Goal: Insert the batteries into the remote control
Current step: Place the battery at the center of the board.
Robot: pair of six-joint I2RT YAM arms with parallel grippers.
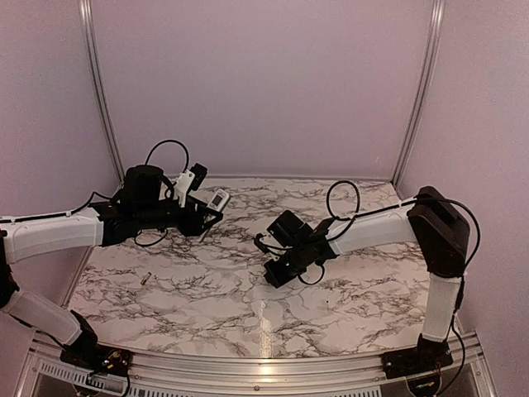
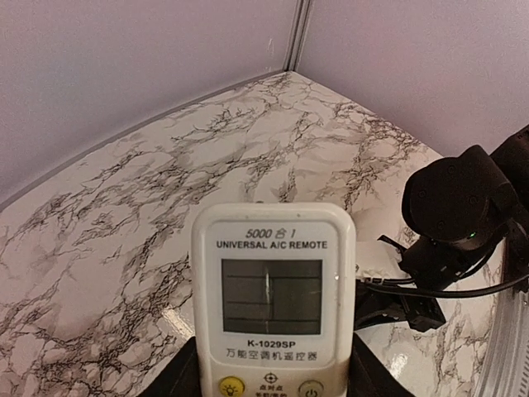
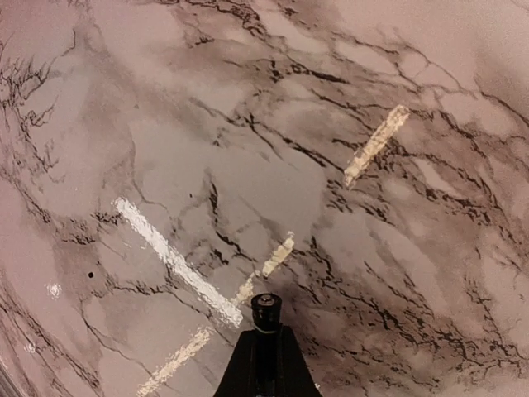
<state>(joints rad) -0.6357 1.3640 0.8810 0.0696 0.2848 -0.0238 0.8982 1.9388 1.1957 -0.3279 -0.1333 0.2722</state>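
The remote control (image 2: 273,289) is white, with a grey screen and its button face toward the left wrist camera. My left gripper (image 2: 273,382) is shut on its lower sides, one dark finger (image 2: 175,376) on each side. From above, the remote (image 1: 219,198) sticks out of the left gripper (image 1: 207,208) at the back left of the table. My right gripper (image 3: 266,335) is shut on a dark battery (image 3: 266,310), whose metal tip pokes out beyond the fingertips above the marble. It hovers near the table's middle (image 1: 274,275). Another battery (image 1: 145,279) lies loose on the table at the front left.
The marble table top (image 1: 248,289) is walled by plain panels at the back and sides. The right arm's wrist and cables (image 2: 455,215) show to the right of the remote in the left wrist view. Black cables loop over both arms.
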